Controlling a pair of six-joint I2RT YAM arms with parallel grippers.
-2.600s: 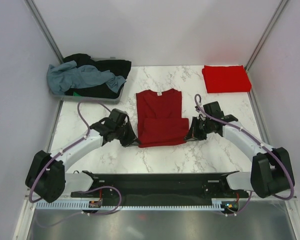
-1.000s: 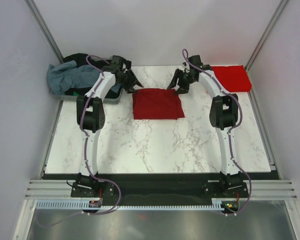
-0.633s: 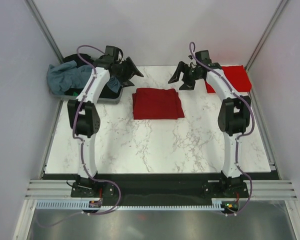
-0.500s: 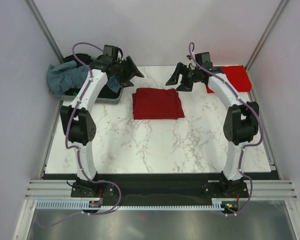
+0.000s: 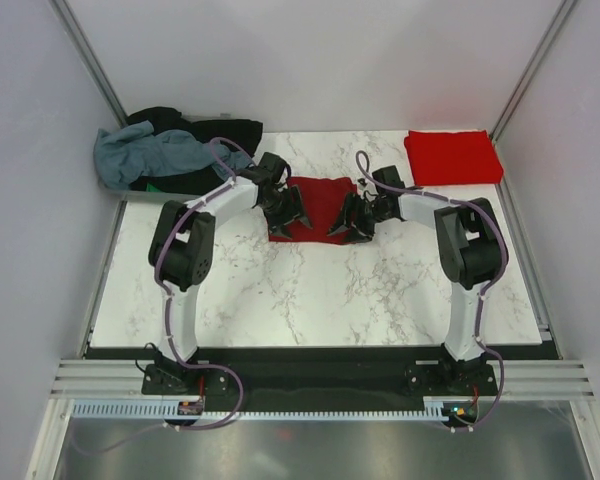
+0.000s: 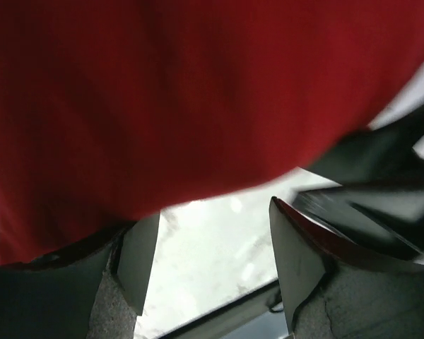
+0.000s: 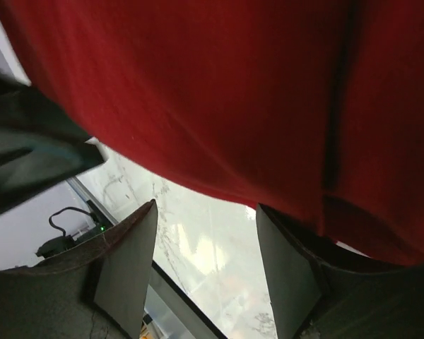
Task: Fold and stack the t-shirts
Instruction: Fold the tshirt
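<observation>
A dark maroon-red t-shirt [image 5: 316, 192], folded to a rectangle, lies at the table's far middle. My left gripper [image 5: 283, 213] is low over its left near part and my right gripper [image 5: 346, 223] over its right near corner. The left wrist view shows the left gripper [image 6: 212, 272] open, with bare marble between its fingers [image 6: 138, 258] and the maroon cloth [image 6: 198, 92] just beyond the tips. The right gripper [image 7: 205, 275] is open too, the shirt's edge [image 7: 219, 99] lying past its fingers [image 7: 286, 275]. A brighter red t-shirt [image 5: 452, 157] lies folded at the far right.
A grey tray [image 5: 130, 190] at the far left holds a loose pile of grey-blue [image 5: 145, 152], black [image 5: 215, 130] and green cloth. Marble table [image 5: 310, 300] stretches toward the arm bases. Slanted walls close in both sides.
Both grippers have come from the far side of the maroon shirt, raised, down toward me onto its near edge. The shirt itself lies as it did a second ago.
</observation>
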